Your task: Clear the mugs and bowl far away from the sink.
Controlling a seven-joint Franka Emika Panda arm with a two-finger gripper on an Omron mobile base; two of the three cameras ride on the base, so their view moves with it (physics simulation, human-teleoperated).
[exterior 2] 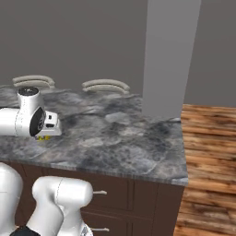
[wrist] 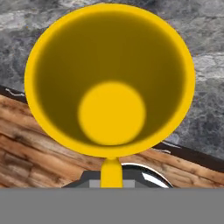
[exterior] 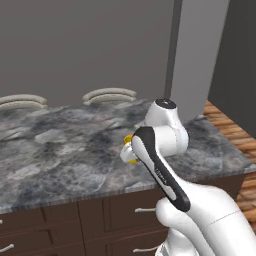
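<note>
Yellow shows at the end of the white arm in the left base view: a mug peeks out as small bright patches beside the wrist, well above the grey marbled surface, toward its right half and nearer the front edge than the back. The pincer is mostly hidden behind the arm's dark-striped link, so its fingers cannot be made out here. Two pale chair backs rise behind the far edge of the surface, and dark wooden drawers with silver handles run below the front edge.

From the right base view, the wrist reaches over the left part of the surface, close to the front edge. A sliver of the mug shows under the pincer, well above the surface. A wooden floor lies past the right edge.

Looking down the hand view, the mug hangs open-mouthed straight below, its round yellow bottom visible and its handle pointing toward the camera. The pincer is pressed nearly together, pinching the mug at that handle side. Marbled surface lies beyond the mug, with its dark edge and floor planks nearer.
</note>
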